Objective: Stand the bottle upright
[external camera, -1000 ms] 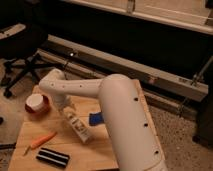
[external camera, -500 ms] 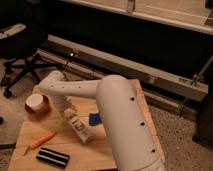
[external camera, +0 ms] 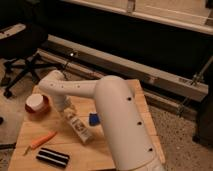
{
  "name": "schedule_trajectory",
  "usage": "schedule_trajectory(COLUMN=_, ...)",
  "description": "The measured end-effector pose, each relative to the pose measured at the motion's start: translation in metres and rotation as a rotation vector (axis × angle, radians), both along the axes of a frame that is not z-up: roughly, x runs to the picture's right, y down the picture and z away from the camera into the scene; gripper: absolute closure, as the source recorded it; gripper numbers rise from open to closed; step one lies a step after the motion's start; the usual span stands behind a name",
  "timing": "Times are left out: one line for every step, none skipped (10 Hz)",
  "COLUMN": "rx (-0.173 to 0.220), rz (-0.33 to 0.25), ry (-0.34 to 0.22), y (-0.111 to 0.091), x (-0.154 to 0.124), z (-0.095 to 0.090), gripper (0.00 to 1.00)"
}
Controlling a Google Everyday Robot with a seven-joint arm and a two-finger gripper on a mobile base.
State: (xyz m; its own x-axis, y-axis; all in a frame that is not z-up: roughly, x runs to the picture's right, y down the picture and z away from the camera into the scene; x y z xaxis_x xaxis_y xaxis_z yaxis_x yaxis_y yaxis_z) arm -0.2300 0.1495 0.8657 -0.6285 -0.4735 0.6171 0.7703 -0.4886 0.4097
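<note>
The bottle [external camera: 78,128], slim and whitish with a pale printed label, lies slanted on the wooden table [external camera: 125,95], its upper end toward the back left. My gripper [external camera: 65,109] sits at that upper end of the bottle, mostly hidden under the white wrist of my arm [external camera: 75,90]. The arm's thick white forearm [external camera: 122,125] covers the right half of the table.
An orange carrot [external camera: 42,140] and a black-and-white striped block [external camera: 52,157] lie near the table's front left. A red-and-white bowl [external camera: 36,104] stands at the left edge. A small blue object [external camera: 93,119] lies right of the bottle. An office chair [external camera: 22,60] stands on the floor at the back left.
</note>
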Motion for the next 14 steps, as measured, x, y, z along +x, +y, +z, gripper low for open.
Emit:
schedule_trajectory(rx=-0.004, rz=-0.002, ry=0.004, y=0.0, x=0.002, z=0.001, gripper=0.58)
schedule_trajectory(rx=-0.008, rz=-0.003, ry=0.007, y=0.0, x=0.003, z=0.001, gripper=0.59)
schedule_trajectory(rx=-0.012, rz=-0.002, ry=0.011, y=0.0, x=0.004, z=0.002, gripper=0.59)
schedule_trajectory(rx=-0.014, rz=-0.001, ry=0.015, y=-0.001, x=0.006, z=0.003, gripper=0.59)
schedule_trajectory(rx=-0.016, rz=-0.001, ry=0.019, y=-0.001, x=0.007, z=0.003, gripper=0.59)
schedule_trajectory(rx=-0.016, rz=0.002, ry=0.021, y=-0.002, x=0.007, z=0.004, gripper=0.59)
schedule_trajectory(rx=-0.014, rz=0.006, ry=0.023, y=-0.004, x=0.007, z=0.005, gripper=0.59)
schedule_trajectory(rx=-0.006, rz=0.015, ry=0.022, y=-0.008, x=0.006, z=0.005, gripper=0.59)
schedule_trajectory(rx=0.009, rz=0.034, ry=0.017, y=-0.017, x=0.004, z=0.005, gripper=0.59)
schedule_trajectory(rx=0.025, rz=0.055, ry=0.01, y=-0.026, x=0.001, z=0.005, gripper=0.59)
schedule_trajectory(rx=0.046, rz=0.085, ry=0.002, y=-0.036, x=-0.003, z=0.005, gripper=0.59)
schedule_trajectory(rx=0.064, rz=0.115, ry=-0.006, y=-0.045, x=-0.006, z=0.004, gripper=0.59)
schedule_trajectory(rx=0.089, rz=0.151, ry=-0.015, y=-0.057, x=-0.01, z=0.003, gripper=0.59)
schedule_trajectory(rx=0.118, rz=0.187, ry=-0.028, y=-0.069, x=-0.013, z=0.002, gripper=0.59)
